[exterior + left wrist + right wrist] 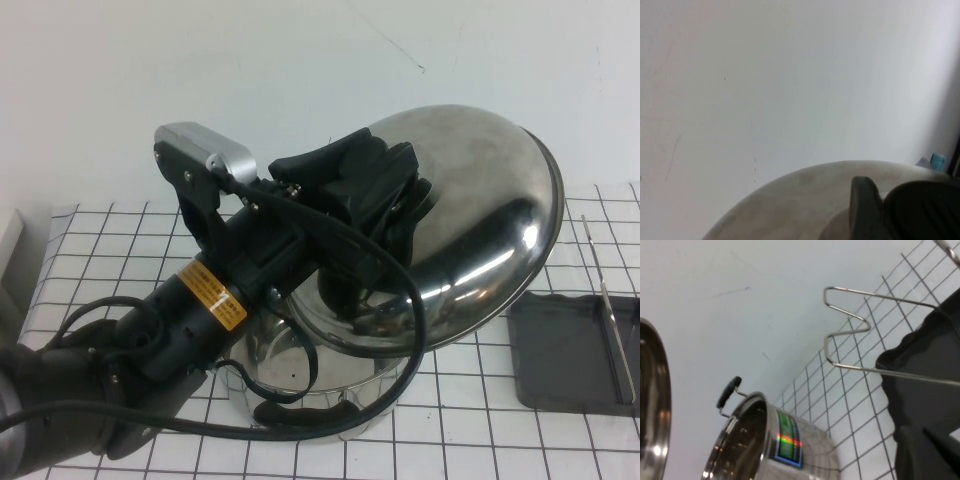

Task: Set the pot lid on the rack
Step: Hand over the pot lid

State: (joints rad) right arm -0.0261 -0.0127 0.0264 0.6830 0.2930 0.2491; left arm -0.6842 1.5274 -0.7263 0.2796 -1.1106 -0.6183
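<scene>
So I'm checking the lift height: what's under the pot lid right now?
The open steel pot sits below the tilted pot lid, held by the left tool. The arm hides the pot's inside. The right tool is out of view.

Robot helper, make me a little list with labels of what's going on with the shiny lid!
pot lid: lifted off the pot, tilted on its side in the air
left gripper: at the lid's knob, holding it up
pot: open, on the checked table below the lid
rack: dark tray with wire rods, to the robot's right of the pot, no lid on it yet
right gripper: not seen in the high view; its camera looks at the rack and pot
</scene>
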